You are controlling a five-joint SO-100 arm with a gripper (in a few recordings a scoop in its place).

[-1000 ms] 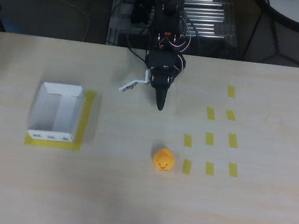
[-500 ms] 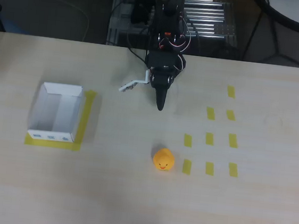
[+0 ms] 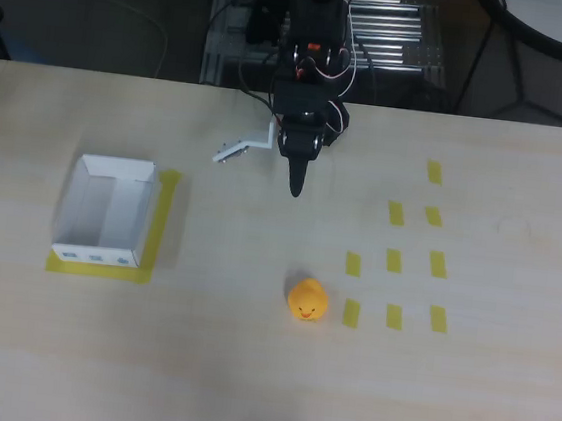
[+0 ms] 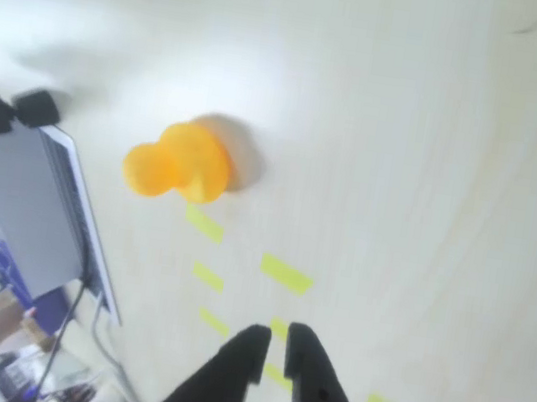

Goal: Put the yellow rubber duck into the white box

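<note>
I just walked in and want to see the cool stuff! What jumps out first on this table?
The yellow rubber duck pops out, sitting alone on the pale table beside yellow tape strips. Above it in the overhead view hangs the black arm's tool. The white box sits open at the left.

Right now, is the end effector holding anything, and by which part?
Nothing is held. The end effector is empty, and the yellow rubber duck sits apart on the table.
</note>
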